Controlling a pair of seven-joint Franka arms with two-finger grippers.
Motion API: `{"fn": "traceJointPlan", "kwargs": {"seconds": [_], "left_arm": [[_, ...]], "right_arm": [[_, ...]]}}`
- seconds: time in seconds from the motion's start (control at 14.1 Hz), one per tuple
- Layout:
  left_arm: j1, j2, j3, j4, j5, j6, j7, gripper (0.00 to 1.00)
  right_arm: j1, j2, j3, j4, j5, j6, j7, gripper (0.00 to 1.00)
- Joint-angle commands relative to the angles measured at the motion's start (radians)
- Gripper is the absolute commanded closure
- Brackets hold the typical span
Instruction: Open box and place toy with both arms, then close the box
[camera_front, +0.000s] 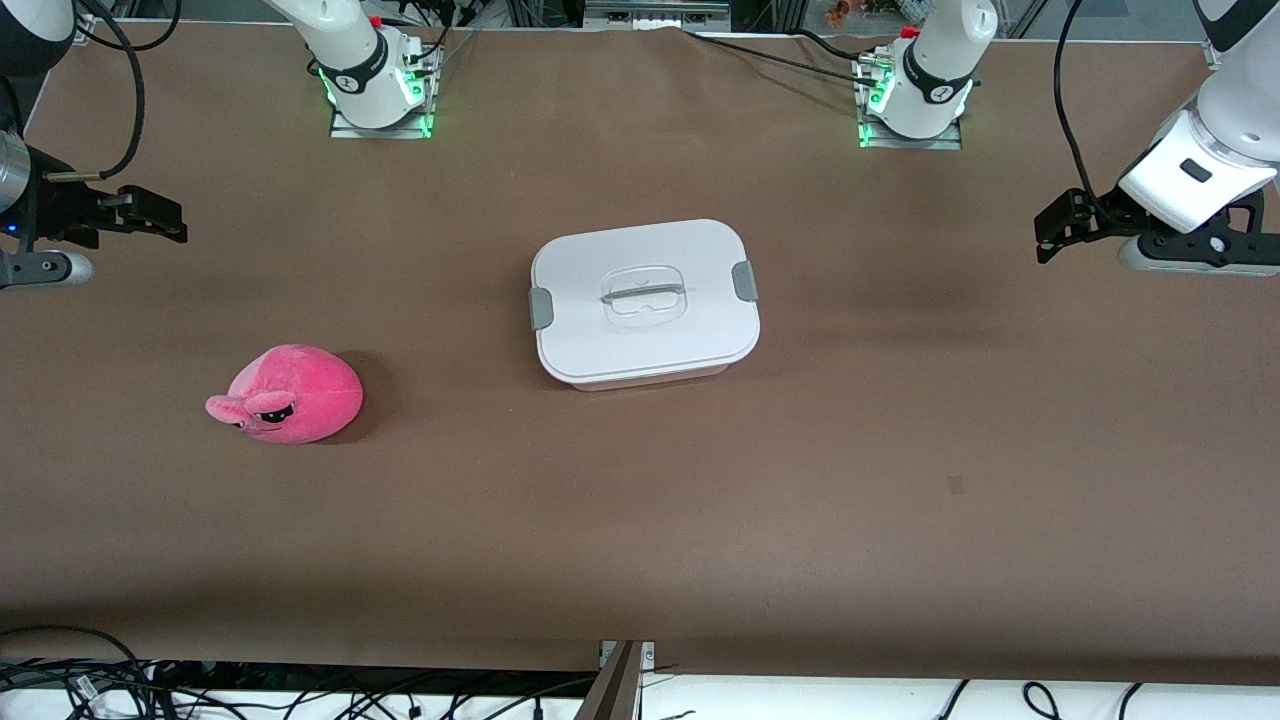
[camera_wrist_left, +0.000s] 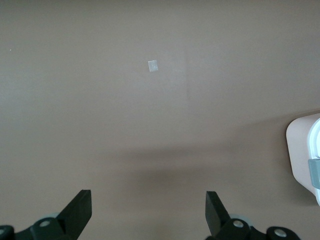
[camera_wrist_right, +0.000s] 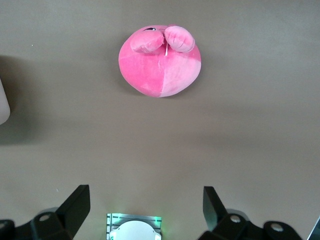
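The box (camera_front: 645, 300) stands mid-table with its white lid on, a grey clip (camera_front: 540, 308) at each short end and a clear handle on top. Its edge shows in the left wrist view (camera_wrist_left: 302, 160) and a corner in the right wrist view (camera_wrist_right: 2, 107). The pink plush toy (camera_front: 290, 393) lies on the table toward the right arm's end, nearer the front camera than the box; it also shows in the right wrist view (camera_wrist_right: 161, 60). My right gripper (camera_front: 165, 222) (camera_wrist_right: 146, 207) is open and empty, up over that end. My left gripper (camera_front: 1052, 228) (camera_wrist_left: 148, 210) is open and empty over the left arm's end.
The brown table top (camera_front: 900, 450) is bare around both things. A small pale square mark (camera_wrist_left: 153, 65) lies on the table. The arm bases (camera_front: 370, 80) stand along the table's edge farthest from the front camera. Cables hang along the nearest edge.
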Motion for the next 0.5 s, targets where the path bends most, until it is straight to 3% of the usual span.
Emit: {"fn": "traceJointPlan", "kwargs": {"seconds": [0.0, 0.43], "left_arm": [[0.005, -0.008, -0.001, -0.008, -0.018, 0.007, 0.007, 0.0], [0.003, -0.008, -0.009, -0.007, -0.018, -0.002, -0.004, 0.0]], "right_arm": [[0.001, 0.01, 0.003, 0.027, -0.011, -0.014, -0.003, 0.0], [0.001, 0.01, 0.003, 0.027, -0.01, -0.014, 0.008, 0.0]]}}
